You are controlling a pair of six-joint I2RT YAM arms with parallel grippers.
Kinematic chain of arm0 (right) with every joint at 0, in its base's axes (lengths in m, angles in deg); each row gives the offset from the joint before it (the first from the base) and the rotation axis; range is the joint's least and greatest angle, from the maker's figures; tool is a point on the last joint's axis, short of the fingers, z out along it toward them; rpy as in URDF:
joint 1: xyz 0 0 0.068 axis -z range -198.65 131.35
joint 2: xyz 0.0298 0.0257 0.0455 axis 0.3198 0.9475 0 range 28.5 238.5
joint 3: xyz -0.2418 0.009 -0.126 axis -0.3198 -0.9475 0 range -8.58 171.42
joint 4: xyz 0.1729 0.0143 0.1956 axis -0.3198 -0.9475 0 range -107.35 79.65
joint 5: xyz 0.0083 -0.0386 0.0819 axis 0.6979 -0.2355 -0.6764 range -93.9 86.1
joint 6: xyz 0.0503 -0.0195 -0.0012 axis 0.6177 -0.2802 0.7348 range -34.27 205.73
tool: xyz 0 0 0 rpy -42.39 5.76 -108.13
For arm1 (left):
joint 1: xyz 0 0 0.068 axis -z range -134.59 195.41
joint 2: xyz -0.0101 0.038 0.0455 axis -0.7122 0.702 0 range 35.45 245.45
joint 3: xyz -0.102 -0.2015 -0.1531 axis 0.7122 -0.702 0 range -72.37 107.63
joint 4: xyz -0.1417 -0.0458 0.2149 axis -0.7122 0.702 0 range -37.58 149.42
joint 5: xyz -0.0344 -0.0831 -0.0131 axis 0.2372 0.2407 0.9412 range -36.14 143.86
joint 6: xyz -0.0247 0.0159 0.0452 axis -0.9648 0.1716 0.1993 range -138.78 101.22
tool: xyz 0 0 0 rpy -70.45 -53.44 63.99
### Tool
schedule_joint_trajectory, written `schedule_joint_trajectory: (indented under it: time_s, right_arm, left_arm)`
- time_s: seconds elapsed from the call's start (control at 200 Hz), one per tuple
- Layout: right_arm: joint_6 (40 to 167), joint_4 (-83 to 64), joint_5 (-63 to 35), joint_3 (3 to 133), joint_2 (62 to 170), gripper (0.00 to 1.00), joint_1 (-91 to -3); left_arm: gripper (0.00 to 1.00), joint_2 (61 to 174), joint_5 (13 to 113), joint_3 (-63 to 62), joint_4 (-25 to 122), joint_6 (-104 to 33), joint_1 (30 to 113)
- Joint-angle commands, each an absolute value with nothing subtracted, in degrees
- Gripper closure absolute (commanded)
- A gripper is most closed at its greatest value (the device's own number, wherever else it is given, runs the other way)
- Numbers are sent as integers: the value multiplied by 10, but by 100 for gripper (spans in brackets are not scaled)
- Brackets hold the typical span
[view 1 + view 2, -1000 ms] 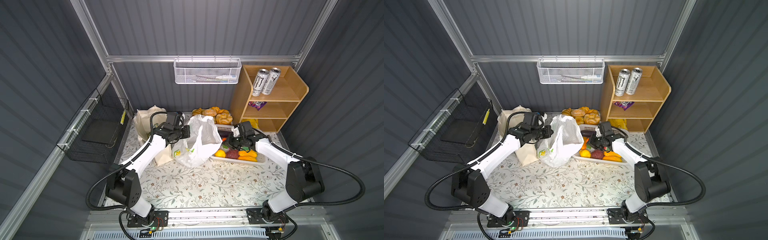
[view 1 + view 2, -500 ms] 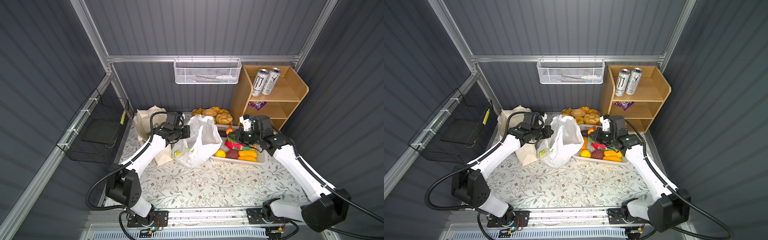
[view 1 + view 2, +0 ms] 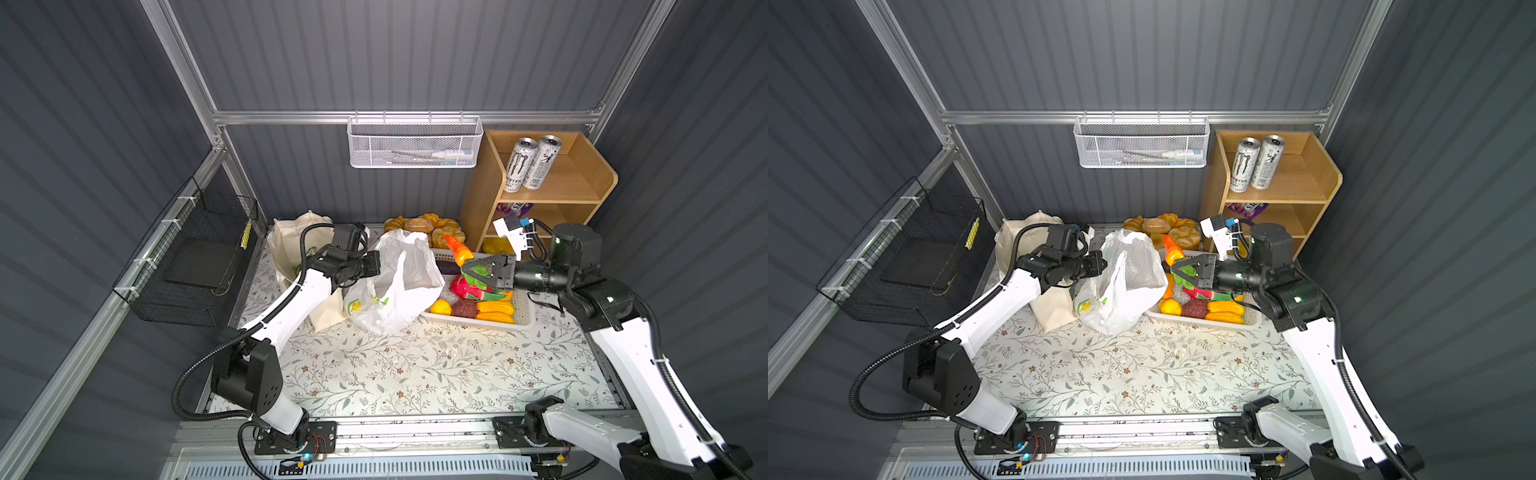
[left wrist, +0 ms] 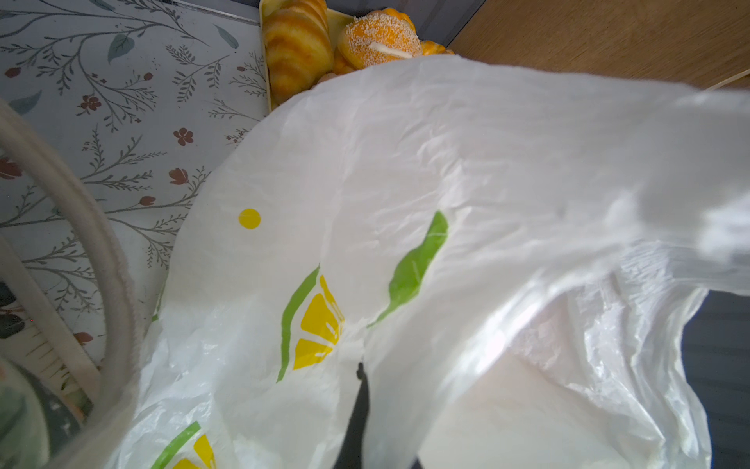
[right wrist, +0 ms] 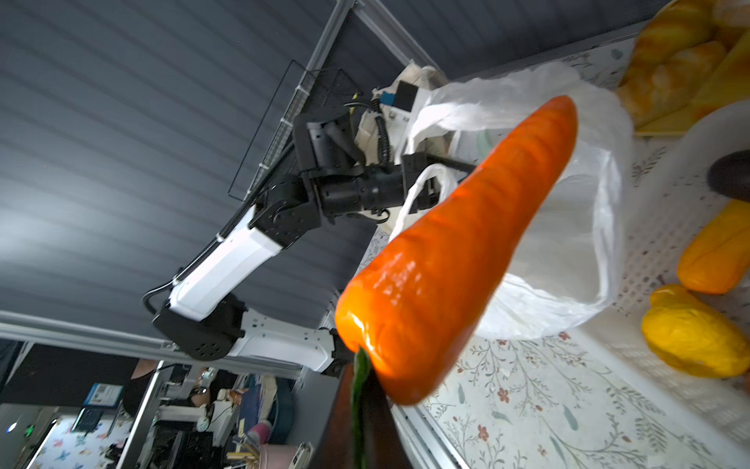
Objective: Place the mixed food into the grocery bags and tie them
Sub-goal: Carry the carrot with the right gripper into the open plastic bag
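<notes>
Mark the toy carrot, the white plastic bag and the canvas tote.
toy carrot [image 5: 458, 251]: right wrist view, orange mid-body.
white plastic bag [image 3: 415, 274]: in a top view, side wall.
canvas tote [image 3: 283, 243]: in a top view, cream side.

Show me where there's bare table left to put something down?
The widest bare stretch of flowered tablecloth runs along the near edge, in front of the plastic bag and white tray. The back is crowded: tote, bag, bread rolls, tray and wooden shelf stand close together.
</notes>
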State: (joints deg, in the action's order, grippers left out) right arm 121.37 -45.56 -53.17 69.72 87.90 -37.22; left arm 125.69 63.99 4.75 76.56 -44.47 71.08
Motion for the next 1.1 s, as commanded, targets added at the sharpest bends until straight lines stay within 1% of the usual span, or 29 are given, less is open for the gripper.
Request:
schedule_joint_trajectory:
  time_s: [0.0, 0.12, 0.195, 0.34, 0.53, 0.74, 0.825, 0.915, 0.955, 1.021, 1.091]
  right_arm:
    - [1226, -461, -595, 680, 845, 93, -384]
    - [1251, -443, -599, 648, 827, 93, -406]
    - [1277, -406, -598, 621, 824, 93, -423]
    - [1308, -331, -582, 592, 853, 92, -460]
    - [1307, -261, -544, 584, 923, 91, -469]
    - [1323, -200, -523, 615, 1069, 89, -453]
    - [1325, -202, -515, 636, 1130, 86, -453]
    - [1330, -204, -491, 644, 1170, 78, -451]
    - [1324, -214, -482, 651, 1182, 70, -450]
    - [1309, -242, -475, 672, 1193, 54, -449]
    - [1278, -287, -471, 692, 1190, 43, -450]
  left_arm:
    - [100, 1263, 644, 61, 764, -452, 709]
    - [100, 1266, 645, 63, 763, -453, 709]
    - [100, 1266, 645, 64, 762, -454, 709]
    - [100, 1263, 646, 62, 762, -457, 709]
    - [100, 1257, 650, 60, 762, -459, 709]
    - [100, 1254, 658, 58, 760, -462, 709]
    - [100, 1255, 661, 59, 761, -462, 709]
    - [100, 1255, 664, 59, 759, -464, 709]
    - [100, 1255, 665, 59, 758, -464, 709]
    - [100, 1254, 665, 58, 757, -465, 709]
    - [100, 1253, 665, 58, 757, -466, 709]
